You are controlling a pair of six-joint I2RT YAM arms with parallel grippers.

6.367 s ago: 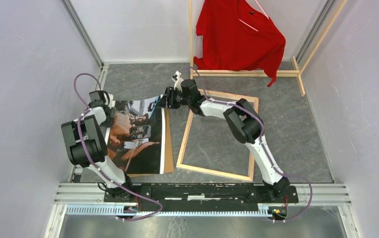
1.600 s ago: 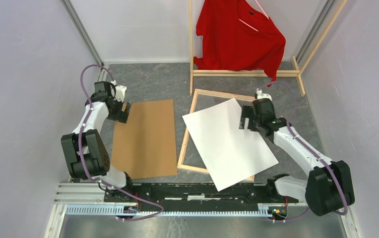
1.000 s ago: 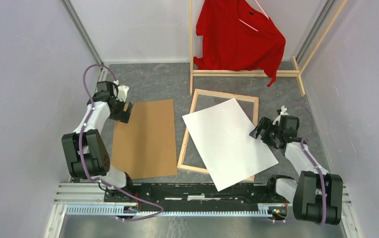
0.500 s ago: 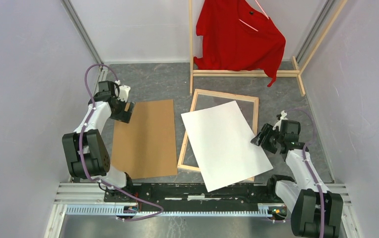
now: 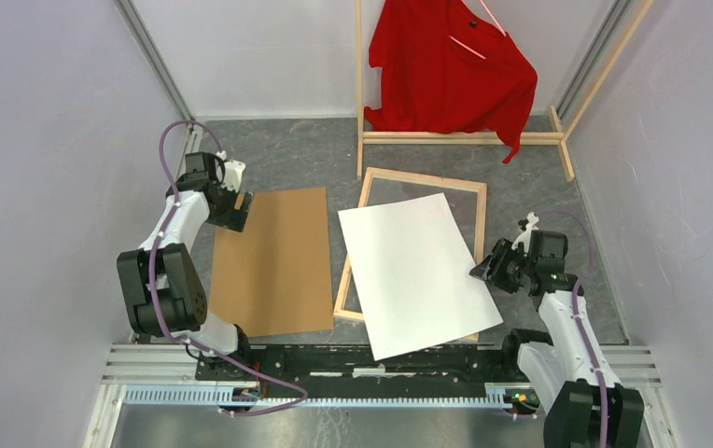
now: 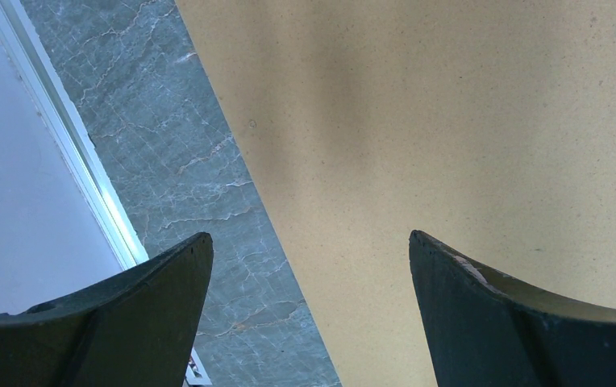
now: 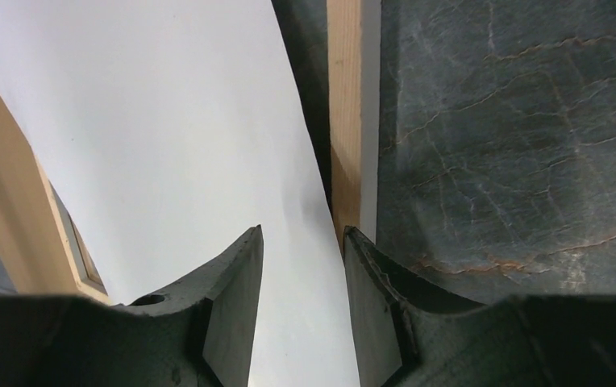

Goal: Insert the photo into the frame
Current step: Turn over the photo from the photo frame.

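right gripper (image 7: 303,266): jaws narrow, astride edge of thin white-backed rectangular photo (image 5: 415,271), unclamped | left gripper (image 6: 309,250): wide apart, empty | risk: photo skewed over light-wood rectangular frame (image 5: 418,177); corner may snag, crease

Bright, even, diffuse light. Top view sharp, shadows faint. Wrist views: soft shadow patch on brown board (image 6: 345,121); photo (image 7: 151,137) back bright white.
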